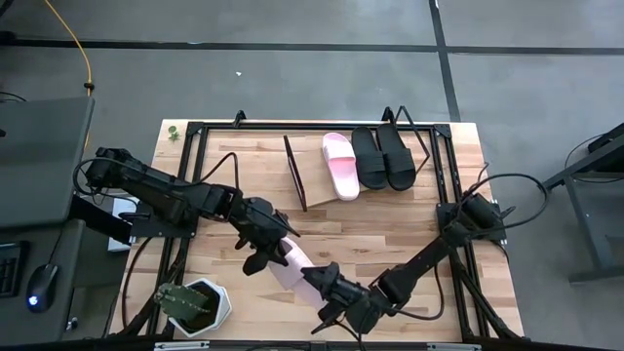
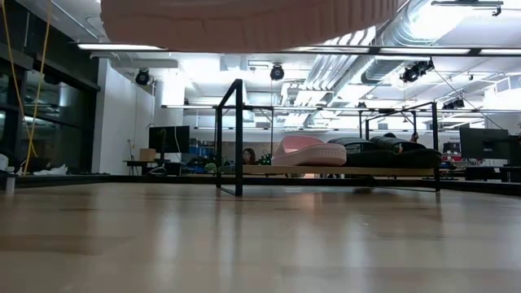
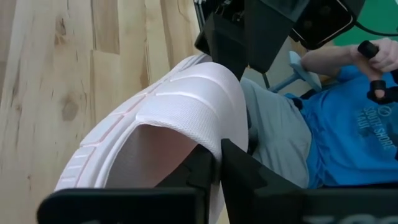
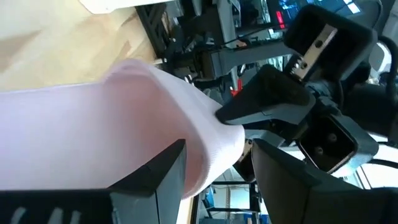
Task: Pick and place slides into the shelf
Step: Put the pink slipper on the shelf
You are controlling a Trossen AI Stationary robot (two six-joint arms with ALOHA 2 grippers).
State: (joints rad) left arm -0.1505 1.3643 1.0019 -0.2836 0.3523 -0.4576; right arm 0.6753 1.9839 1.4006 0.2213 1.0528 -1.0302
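Pink slide (image 1: 290,263) up off the table at 6 o'clock, pinched by left gripper (image 1: 267,252) only; could twist or drop short of shelf (image 1: 312,185) at 12

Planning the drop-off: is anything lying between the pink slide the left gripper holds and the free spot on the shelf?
Nothing visible. The pale pink slide sandal is held by the left gripper; only bare tabletop lies up to the slanted light-wood shelf, whose left part is free.
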